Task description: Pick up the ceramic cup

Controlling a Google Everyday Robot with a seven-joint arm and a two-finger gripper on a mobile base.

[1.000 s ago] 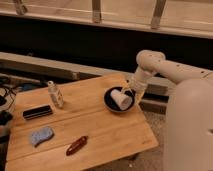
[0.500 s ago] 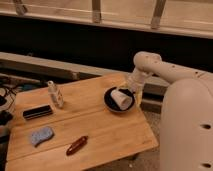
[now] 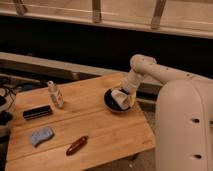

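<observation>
From my one camera view I see the wooden surface [image 3: 97,125] with the robot's white arm [image 3: 160,72] coming in from the 3 o'clock side and bending down toward the surface's 2 o'clock corner. The claw [image 3: 127,93] sits low there, right over the dark dish [image 3: 107,101], and it meets the ceramic cup [image 3: 118,99]. I cannot tell whether the claw is clenched on the cup or released. The cup shows white and tilted, leaning rather than upright, inside the dish's outline with the dark rim visible around its lower side. It rests on the dish. Well apart from this, at about 10 o'clock on the surface, a slim white bottle [image 3: 55,94] stands upright. Just below it, toward 9 o'clock, lies a flat black bar-shaped object [image 3: 37,112]. At 8 o'clock lies a blue sponge [image 3: 41,135], and near 6 o'clock, close to the front edge, a reddish-brown oblong thing [image 3: 77,145] lies at a slant. The robot's broad white body [image 3: 187,132] fills the 4 o'clock part of my view.
</observation>
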